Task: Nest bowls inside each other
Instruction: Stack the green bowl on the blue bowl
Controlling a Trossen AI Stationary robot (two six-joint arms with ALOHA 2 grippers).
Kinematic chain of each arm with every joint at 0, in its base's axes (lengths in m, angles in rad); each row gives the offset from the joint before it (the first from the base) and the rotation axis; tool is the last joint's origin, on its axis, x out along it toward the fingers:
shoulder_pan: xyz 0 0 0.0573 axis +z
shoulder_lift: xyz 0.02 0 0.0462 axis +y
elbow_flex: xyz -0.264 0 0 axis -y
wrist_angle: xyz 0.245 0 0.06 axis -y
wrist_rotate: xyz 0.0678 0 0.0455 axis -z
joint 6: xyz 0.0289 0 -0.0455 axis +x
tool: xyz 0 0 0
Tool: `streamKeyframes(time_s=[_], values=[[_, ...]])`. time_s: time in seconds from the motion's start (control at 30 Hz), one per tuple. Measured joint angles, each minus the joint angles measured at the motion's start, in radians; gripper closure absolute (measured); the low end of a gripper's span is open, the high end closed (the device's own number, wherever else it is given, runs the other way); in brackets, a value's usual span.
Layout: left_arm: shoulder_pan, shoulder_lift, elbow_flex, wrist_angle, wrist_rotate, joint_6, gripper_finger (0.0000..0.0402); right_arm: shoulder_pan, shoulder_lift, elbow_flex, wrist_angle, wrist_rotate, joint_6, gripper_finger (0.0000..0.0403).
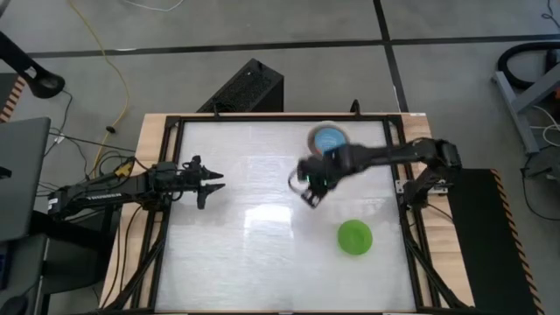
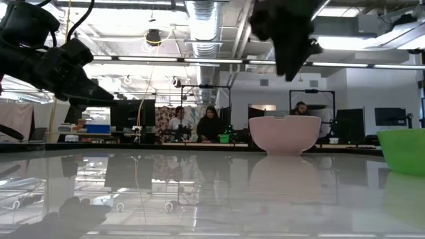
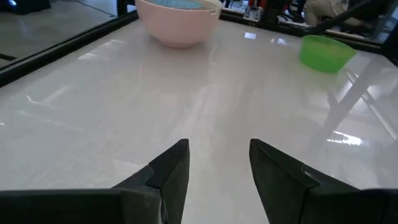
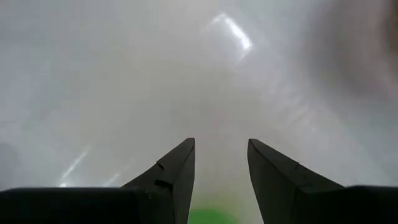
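A pale pink bowl (image 3: pixel 180 28) stands on its base at the table's far side, right of the middle, with a light blue bowl (image 1: pixel 330 140) sitting inside it. A bright green bowl (image 1: pixel 354 236) stands alone toward the near right. My right gripper (image 1: pixel 308 192) hangs open above the table between the two, nearer the pink bowl, pointing steeply down with nothing between its fingers (image 4: pixel 180 162). My left gripper (image 1: pixel 213 182) waits open at the table's left, held low and nearly level, facing the bowls.
A black frame (image 1: pixel 166 192) runs round the glossy white table top (image 1: pixel 262 254). In the low view people sit at desks in the room beyond the far edge. The middle and near left of the table show only bare surface.
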Motion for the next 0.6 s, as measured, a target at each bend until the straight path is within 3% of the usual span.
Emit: streamKeyframes(time_s=[0.33, 0.6], values=[[0.000, 0.000, 0.000, -0.005, 0.025, 0.000, 0.0244, 0.387, 0.000, -0.006, 0.007, 0.082, 0.591, 0.0236], [0.000, 0.000, 0.000, -0.005, 0.070, -0.002, 0.0244, 0.514, 0.001, -0.126, 0.041, 0.124, 0.916, 0.0209]])
